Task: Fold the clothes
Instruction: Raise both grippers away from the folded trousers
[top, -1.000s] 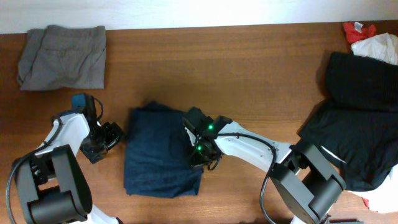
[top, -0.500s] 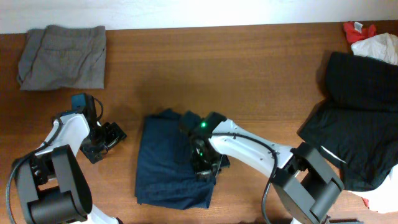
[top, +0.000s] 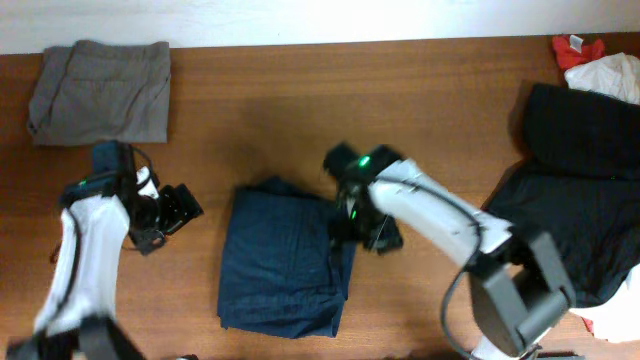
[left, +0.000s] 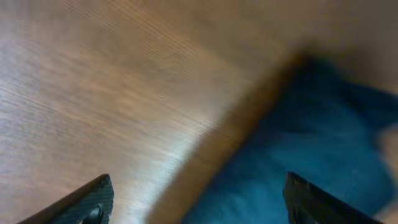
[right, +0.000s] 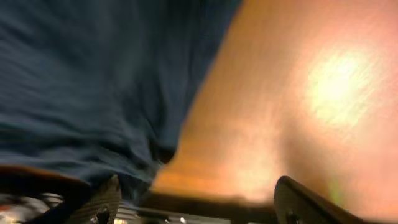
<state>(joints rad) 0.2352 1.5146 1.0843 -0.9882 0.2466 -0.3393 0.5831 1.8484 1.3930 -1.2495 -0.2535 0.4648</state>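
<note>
navy clothes (top: 285, 262): folded, flat on wooden worktop (top: 300, 110)
left jaws: spread, empty
right jaws: spread, at clothes' edge

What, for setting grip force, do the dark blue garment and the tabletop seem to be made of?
The dark blue garment looks like soft woven cloth, matte, perhaps cotton; it lies limp in wrinkled folds without sheen. The tabletop looks like wood or wood-look laminate, reddish brown, smooth, slightly glossy; grain lines and a bright light reflection show in the wrist views.
</note>
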